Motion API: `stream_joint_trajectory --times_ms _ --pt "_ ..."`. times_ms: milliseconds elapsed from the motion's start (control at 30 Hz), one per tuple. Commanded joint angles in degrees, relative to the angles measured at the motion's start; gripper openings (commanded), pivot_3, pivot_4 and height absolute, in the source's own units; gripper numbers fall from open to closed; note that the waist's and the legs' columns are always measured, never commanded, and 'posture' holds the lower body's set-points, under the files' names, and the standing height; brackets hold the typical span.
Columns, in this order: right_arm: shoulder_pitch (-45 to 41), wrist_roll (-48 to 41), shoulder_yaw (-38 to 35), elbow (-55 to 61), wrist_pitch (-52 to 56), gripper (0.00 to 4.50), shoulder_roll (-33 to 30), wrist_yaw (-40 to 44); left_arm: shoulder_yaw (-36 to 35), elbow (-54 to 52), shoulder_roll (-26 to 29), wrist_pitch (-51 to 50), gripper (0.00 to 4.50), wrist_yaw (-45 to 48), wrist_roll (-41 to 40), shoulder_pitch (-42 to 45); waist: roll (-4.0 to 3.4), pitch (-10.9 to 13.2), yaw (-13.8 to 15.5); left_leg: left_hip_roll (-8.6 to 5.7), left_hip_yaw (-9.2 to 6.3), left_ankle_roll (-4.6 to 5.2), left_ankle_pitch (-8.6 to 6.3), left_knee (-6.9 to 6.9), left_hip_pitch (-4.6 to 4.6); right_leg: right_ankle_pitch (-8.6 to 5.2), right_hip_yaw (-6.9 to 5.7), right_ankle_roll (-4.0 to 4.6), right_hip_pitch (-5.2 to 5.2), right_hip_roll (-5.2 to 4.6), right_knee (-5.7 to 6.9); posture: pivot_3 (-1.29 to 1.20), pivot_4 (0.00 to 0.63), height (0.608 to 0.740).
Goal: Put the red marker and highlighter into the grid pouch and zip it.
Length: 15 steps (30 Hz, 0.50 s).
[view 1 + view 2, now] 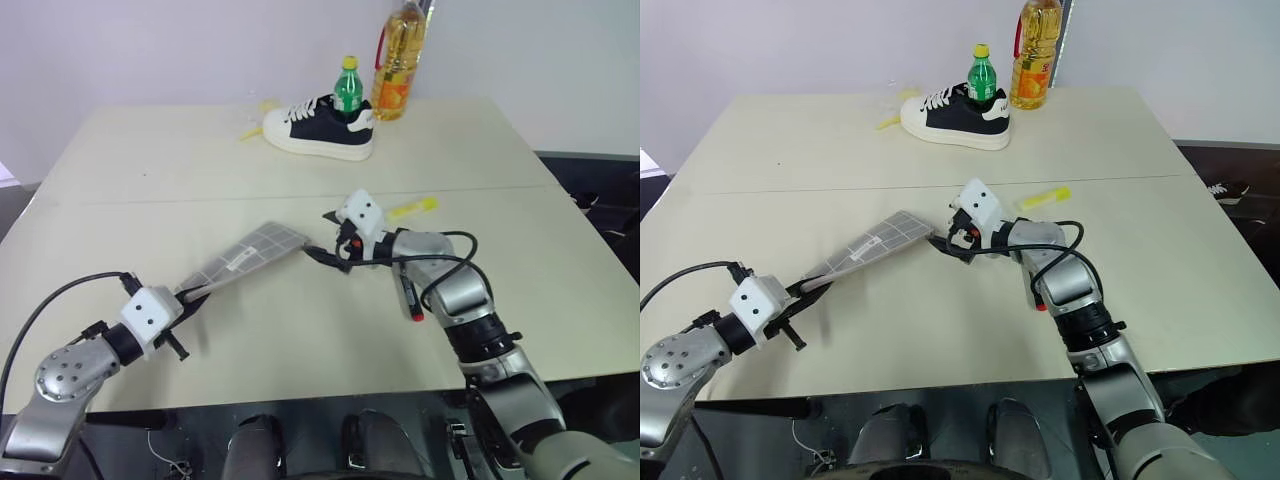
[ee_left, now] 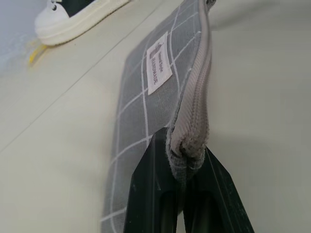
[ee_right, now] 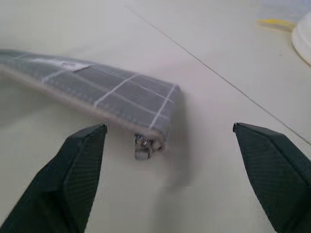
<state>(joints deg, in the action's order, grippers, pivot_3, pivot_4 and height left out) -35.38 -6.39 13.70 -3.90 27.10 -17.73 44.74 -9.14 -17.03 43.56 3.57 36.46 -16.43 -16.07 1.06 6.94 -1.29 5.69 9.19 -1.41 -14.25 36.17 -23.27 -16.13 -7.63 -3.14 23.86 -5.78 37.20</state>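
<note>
Table [image 1: 150,180] beige w/ seam, white wall behind; left gripper [image 2: 187,160] clamped on grid pouch [image 1: 250,252], right gripper [image 3: 170,145] apart.

one pouch [image 1: 245,257] at centre left. one highlighter [image 1: 413,209] right of centre. one red marker [image 1: 408,299] lower right of centre. one shoe [image 1: 318,128] at top centre. two bottles there: a green one [image 1: 348,88], an oil one [image 1: 400,62]. two grippers: left [image 1: 190,293], right [image 1: 335,247].
</note>
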Motion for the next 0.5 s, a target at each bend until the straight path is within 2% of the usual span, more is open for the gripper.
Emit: stream_joint_trajectory --times_ms 33,333,433,500 --pt "-1.52 -0.27 1.26 2.05 -0.88 4.03 0.30 1.21 -2.93 -4.63 -0.58 -3.37 0.00 0.13 -2.36 -0.58 0.04 -0.02 0.05 0.00 0.00 0.00 0.00 0.00 0.00 0.00 0.00 0.00 0.00 0.02 0.00 0.00 0.150 0.705" --pt "-3.68 0.25 0.08 -3.49 3.31 4.03 2.97 -3.61 -3.87 -5.94 -2.35 -6.56 0.00 0.94 -1.91 0.83 0.05 -0.03 0.30 0.00 -0.01 0.00 0.00 0.04 0.00 0.00 0.00 0.02 -0.03 0.02 -0.03 0.00 0.150 0.705" --pt "-4.04 -1.22 -1.00 -4.09 5.58 3.26 4.36 -4.52 -3.86 -5.75 -3.00 -6.76 0.00 1.04 -1.86 1.33 0.07 -0.04 0.27 0.00 -0.01 0.00 0.00 0.03 -0.01 0.00 0.00 0.02 -0.04 0.02 -0.04 0.00 0.150 0.705" --pt "-3.99 -1.61 -1.06 -3.88 6.87 2.20 5.17 -5.08 -3.85 -5.53 -3.63 -6.79 0.00 0.90 -1.88 1.84 0.11 -0.07 0.27 0.00 -0.01 0.00 0.00 0.04 -0.01 0.00 0.00 0.02 -0.05 0.02 -0.04 0.00 0.150 0.705"
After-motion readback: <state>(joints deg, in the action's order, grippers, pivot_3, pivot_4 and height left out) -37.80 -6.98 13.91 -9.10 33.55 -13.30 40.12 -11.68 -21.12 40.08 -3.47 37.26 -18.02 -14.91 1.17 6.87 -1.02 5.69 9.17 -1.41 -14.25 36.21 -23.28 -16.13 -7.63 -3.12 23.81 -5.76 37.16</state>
